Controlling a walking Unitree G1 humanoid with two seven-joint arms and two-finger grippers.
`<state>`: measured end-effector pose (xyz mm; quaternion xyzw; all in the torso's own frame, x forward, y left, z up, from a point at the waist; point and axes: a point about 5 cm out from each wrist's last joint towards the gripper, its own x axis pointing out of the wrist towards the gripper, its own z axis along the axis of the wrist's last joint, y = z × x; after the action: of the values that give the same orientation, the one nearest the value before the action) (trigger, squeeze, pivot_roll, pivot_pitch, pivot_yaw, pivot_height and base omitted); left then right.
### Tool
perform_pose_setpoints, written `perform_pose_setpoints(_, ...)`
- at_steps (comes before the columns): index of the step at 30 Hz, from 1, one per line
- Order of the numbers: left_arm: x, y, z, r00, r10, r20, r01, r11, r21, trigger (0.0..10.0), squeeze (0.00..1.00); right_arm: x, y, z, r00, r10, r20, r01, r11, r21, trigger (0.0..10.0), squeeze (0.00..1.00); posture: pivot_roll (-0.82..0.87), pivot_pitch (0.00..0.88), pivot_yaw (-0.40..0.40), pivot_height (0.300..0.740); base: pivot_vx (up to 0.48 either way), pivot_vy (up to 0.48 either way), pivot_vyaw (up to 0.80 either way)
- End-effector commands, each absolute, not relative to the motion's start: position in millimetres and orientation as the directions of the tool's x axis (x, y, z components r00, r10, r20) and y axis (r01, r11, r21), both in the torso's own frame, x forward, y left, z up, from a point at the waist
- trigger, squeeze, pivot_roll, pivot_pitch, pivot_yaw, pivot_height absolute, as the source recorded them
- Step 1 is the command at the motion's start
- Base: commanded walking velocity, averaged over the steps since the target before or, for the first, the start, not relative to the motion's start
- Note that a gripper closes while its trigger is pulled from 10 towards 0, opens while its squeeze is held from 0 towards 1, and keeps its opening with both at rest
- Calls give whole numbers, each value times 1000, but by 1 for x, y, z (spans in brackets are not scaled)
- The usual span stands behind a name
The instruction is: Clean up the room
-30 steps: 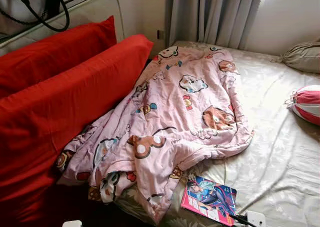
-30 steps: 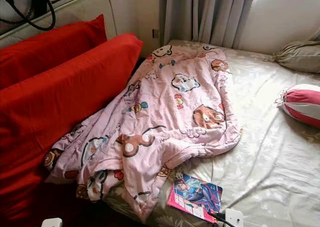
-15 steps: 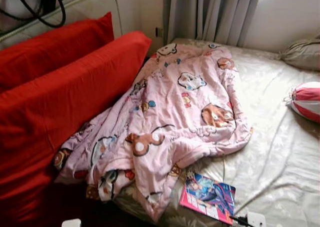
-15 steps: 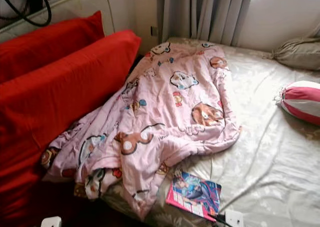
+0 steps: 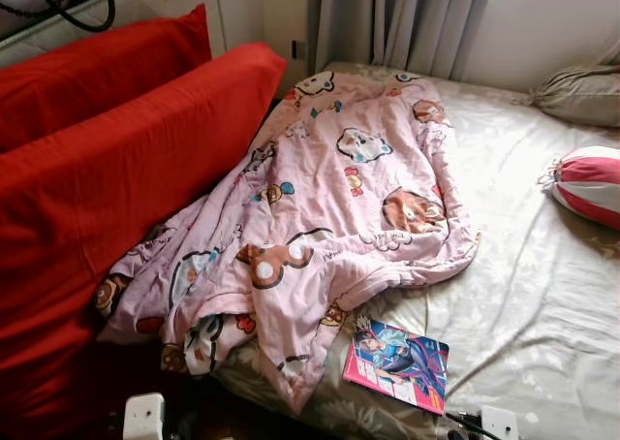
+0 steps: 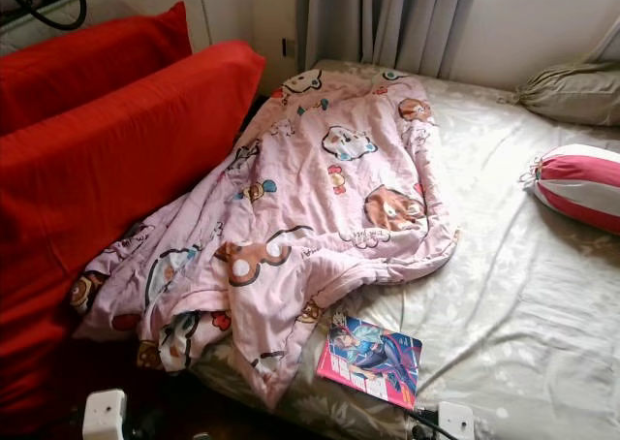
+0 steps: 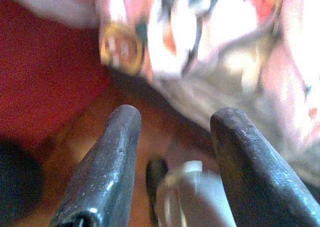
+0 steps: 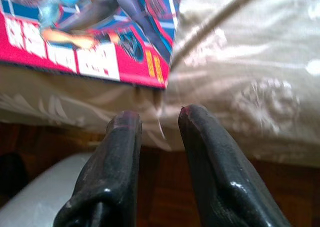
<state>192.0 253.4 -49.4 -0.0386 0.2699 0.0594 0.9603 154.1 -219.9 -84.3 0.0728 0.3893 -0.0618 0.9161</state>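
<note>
Pink cartoon-print blanket lies crumpled across the left half of the bed, its left edge against two red pillows. Comic book flat on the sheet at the near edge, just right of the blanket's near corner. Striped pink-white cushion far right, beige pillow behind it. Left gripper low near the bed's near-left corner, fingers wide apart, holding nothing; view blurry, prob. blanket hem ahead. Right gripper by the near edge below the comic, fingers narrowly parted, empty.
</note>
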Motion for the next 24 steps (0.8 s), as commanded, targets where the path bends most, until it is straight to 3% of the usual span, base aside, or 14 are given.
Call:
perform_pose_setpoints(1, 193, 254, -47, 858, 93, -505, -134, 990, -46, 10000, 0, 152, -221, -84, 695, -58, -716, 176, 980, 92, 10000, 0, -7, 147, -46, 671, 0, 0, 0)
perform_pose_setpoints(4, 210, 251, -20, 955, 43, -294, -51, 999, -17, 10000, 0, 159, -220, -78, 752, -34, -658, 130, 987, 97, 10000, 0, -8, 158, -56, 671, 0, 0, 0)
perform_pose_setpoints(5, 216, 248, -10, 973, 25, -231, -27, 1000, -4, 10000, 0, 183, -219, -65, 821, -21, -571, 93, 991, 97, 10000, 0, -7, 160, -57, 671, 0, 0, 0)
perform_pose_setpoints(8, 224, 240, 6, 988, -14, -154, 16, 1000, 15, 10000, 0, 226, -214, -32, 925, -2, -380, 41, 995, 95, 10000, 0, -3, 163, -60, 671, 0, 0, 0)
perform_pose_setpoints(11, 230, 231, 24, 994, -64, -93, 68, 997, 43, 10000, 0, 241, -213, -15, 959, -8, -282, 35, 996, 88, 10000, 0, -3, 164, -60, 671, 0, 0, 0)
perform_pose_setpoints(15, 232, 226, 50, 994, -112, -10, 113, 990, 84, 10000, 0, 234, -209, -3, 974, 116, -193, -118, 993, 2, 10000, 0, -3, 177, -57, 671, 0, 0, 0)
perform_pose_setpoints(20, 229, 221, 54, 995, -95, -6, 95, 994, 58, 10000, 0, 233, -221, 0, 985, 25, -169, -21, 1000, 22, 10000, 0, -16, 193, -64, 671, 0, 0, 0)
perform_pose_setpoints(24, 231, 211, 59, 995, -99, -27, 100, 995, 31, 10000, 0, 233, -217, -9, 968, -30, -250, 52, 995, 82, 10000, 0, -6, 200, -54, 666, 0, 0, 0)
